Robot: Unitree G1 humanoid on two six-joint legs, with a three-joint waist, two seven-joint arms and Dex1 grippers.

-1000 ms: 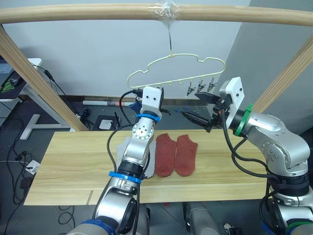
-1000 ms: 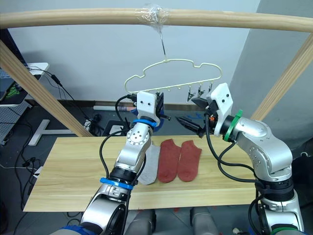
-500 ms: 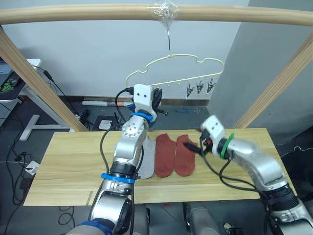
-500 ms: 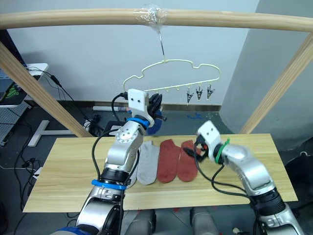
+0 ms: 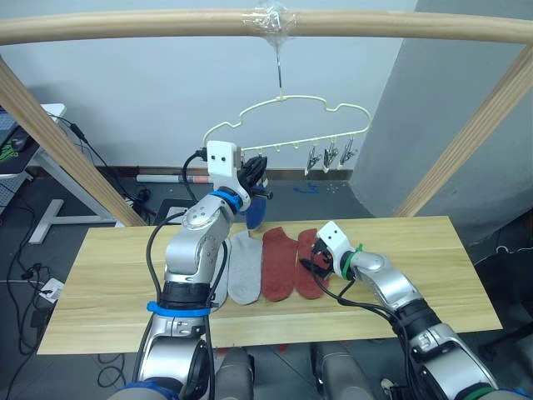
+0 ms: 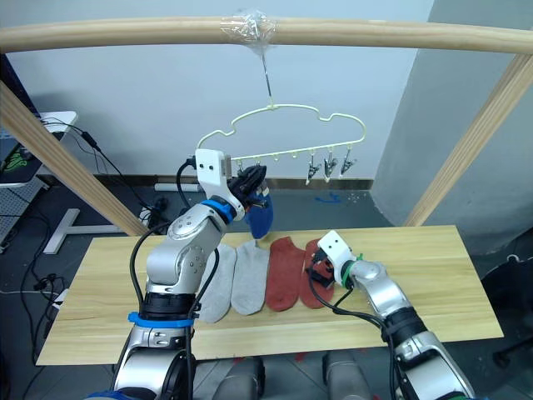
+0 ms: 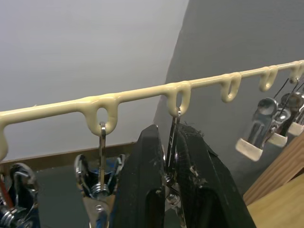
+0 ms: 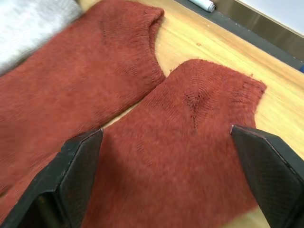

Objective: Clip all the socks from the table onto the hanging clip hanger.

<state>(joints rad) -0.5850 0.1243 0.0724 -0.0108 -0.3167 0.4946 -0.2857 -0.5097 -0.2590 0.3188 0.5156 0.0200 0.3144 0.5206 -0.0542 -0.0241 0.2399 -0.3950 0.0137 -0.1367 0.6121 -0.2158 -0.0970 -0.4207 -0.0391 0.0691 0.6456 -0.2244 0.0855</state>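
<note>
Four socks lie side by side on the light-wood worktop (image 6: pixel 433 283): two grey socks (image 6: pixel 233 279) on the left and two red socks (image 6: pixel 287 273) on the right, toes toward the near edge. A blue sock (image 6: pixel 261 219) hangs above the far edge of the worktop, below the left end of the hanger's clip row.

The pale-yellow clip hanger (image 6: pixel 287 133) hangs by its hook from a round wooden pole (image 6: pixel 375 37) that crosses overhead, well above the socks. Three grey metal clips (image 6: pixel 331 167) dangle free near the right end of its lower bar.

The left tool (image 7: pixel 168 156) is raised to the hanger's lower bar, its two black fingers (image 7: pixel 142 190) pressed together on a metal clip (image 7: pixel 172 142) that hangs from one loop of the bar. Another clip (image 7: pixel 97 190) hangs just beside it.

The right tool (image 8: pixel 161 185) is low over the worktop at the rightmost red sock (image 8: pixel 190 142), its fingers (image 8: pixel 71 175) spread wide to either side of the fabric, which lies flat between them.
</note>
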